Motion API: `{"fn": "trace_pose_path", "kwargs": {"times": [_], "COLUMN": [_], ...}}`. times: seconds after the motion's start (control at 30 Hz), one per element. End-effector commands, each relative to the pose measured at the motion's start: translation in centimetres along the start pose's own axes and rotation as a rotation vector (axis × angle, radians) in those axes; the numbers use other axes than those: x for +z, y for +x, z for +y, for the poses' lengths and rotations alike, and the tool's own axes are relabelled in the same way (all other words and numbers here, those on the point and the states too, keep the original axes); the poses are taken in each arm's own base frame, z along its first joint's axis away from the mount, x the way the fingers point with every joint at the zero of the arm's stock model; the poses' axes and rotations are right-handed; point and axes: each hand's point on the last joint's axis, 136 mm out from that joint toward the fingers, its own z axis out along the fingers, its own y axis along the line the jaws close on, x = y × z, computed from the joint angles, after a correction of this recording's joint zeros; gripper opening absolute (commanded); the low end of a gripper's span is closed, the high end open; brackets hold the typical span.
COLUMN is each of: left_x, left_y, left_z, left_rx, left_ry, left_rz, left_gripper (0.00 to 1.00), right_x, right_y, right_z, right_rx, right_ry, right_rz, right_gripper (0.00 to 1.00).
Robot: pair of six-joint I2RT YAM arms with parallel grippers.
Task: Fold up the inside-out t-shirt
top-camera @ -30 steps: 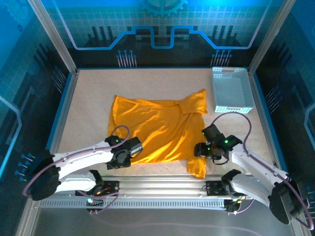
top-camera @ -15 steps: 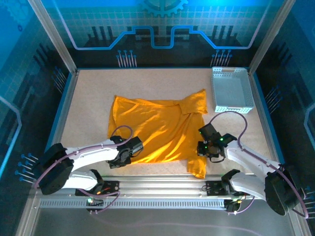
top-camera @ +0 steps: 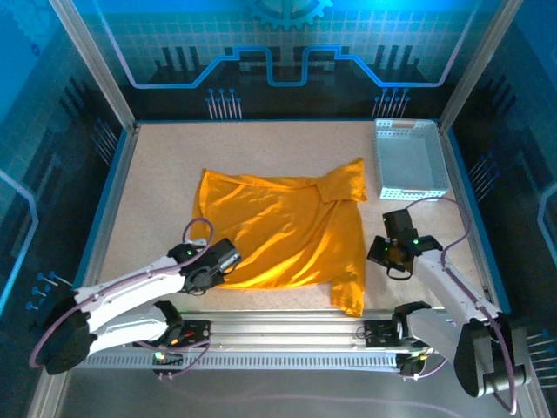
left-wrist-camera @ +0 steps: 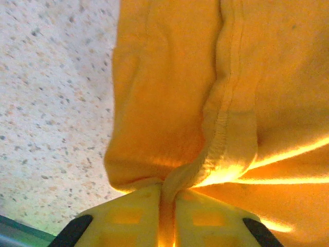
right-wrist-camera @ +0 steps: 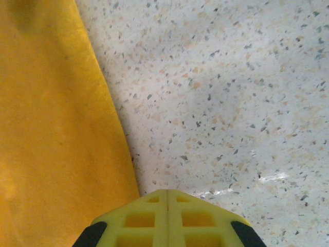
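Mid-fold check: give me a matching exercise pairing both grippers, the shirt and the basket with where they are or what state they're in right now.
Things:
1. left gripper
2. right gripper
3. basket
4. t-shirt

Places or states:
A. far right corner of the table
B. shut on nothing, over bare table beside the cloth's right edge
C. spread out mid-table
D. shut, pinching a seamed edge of the cloth

Pairs: 1-D, 2-B, 3-A, 4-C
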Motion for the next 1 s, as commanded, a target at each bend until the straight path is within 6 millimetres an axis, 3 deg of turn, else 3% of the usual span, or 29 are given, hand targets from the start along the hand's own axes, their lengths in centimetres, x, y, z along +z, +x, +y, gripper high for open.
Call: {"fn": "trace_pose_path", "kwargs": {"times": [0.0,0.13,0.23,0.37,0.53,0.6,0.67,0.77,0.97], "left_x": [0.0,0.4,0.3,0.7,1.0,1.0,1.0,0.8,-1.7], "left_y": [-0.4,-0.3,-0.7,-0.6,-0.4,-0.4,-0.4,-0.2,0.1], "left_z": [1.6,1.6,1.3,1.0,0.7,0.5,0.2,-0.7,-3.3], "left_rx": [-0.023,-0.022,-0.026,-0.024,-0.018,-0.016,-0.011,0.018,0.123], "left_ry": [-0.032,-0.060,-0.050,-0.040,-0.037,-0.026,-0.014,0.016,0.080], "left_rz": [-0.024,-0.004,-0.017,-0.004,0.014,0.015,0.023,0.048,0.022], "left_gripper": [0.19,0.16,0.15,0.11,0.09,0.12,0.13,0.17,0.28], "right_x": [-0.8,-0.2,1.0,1.7,2.6,2.8,2.6,1.5,0.1], "right_y": [-0.2,2.3,4.2,4.8,5.3,5.2,4.7,2.9,-1.4], "right_z": [2.3,4.1,4.0,3.2,3.5,3.5,3.2,2.7,0.9], "right_rx": [-0.038,-0.116,-0.107,-0.106,-0.113,-0.120,-0.123,-0.110,-0.026], "right_ry": [-0.108,-0.107,-0.085,-0.023,-0.012,-0.001,0.016,0.019,0.009], "right_rz": [0.020,0.077,0.141,0.151,0.173,0.175,0.159,0.102,0.021], "right_gripper": [0.06,0.41,0.47,0.49,0.42,0.30,0.13,0.04,0.00]}}
